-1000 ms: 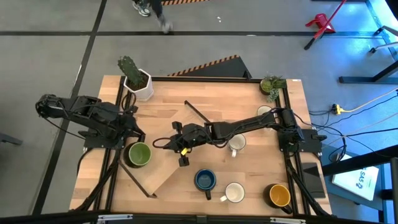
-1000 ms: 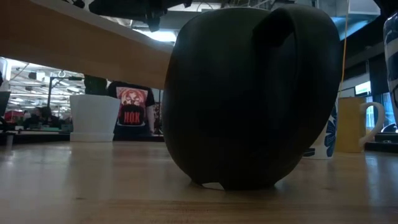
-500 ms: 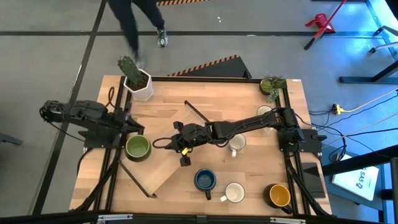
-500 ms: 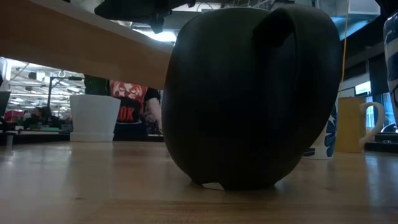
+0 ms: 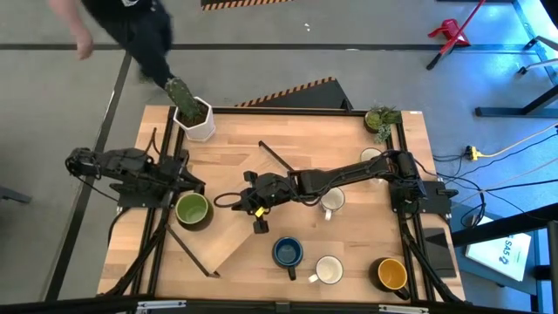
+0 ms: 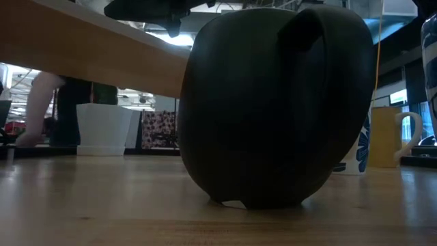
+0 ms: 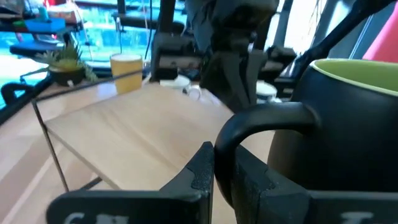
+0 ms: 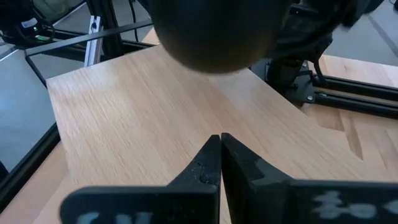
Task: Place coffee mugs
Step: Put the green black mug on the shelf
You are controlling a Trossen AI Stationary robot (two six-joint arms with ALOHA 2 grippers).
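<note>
The left gripper point(image 7: 222, 177) has its jaws pinched nearly together on the loop handle of the green mug point(image 5: 193, 210), one finger through the loop and the other outside it. The mug sits to the right of these jaws, and is held up well above the desk point(image 5: 296, 139). It is glazed ceramic: rigid, fairly weighty for its size, smooth enough to slip, and liable to chip if it is set down hard. Held by the handle alone, the body hangs off to one side of the jaws, so it will probably want to swing or twist around the pinch. A slow, level carry suits it best. The handle is the right place to take it, since the round body looks too wide for these jaws.

The right gripper point(image 8: 219, 163) is fully closed with nothing in it, reaching out over the middle of the desk, close to the green mug.

Behind and beside the right jaws stand the other mugs: the dark blue mug nearest, then a white mug, the cream mug point(image 5: 329, 270) and the yellow-orange mug point(image 5: 391, 275), with another white mug point(image 5: 370, 157) by the arm's base.
</note>
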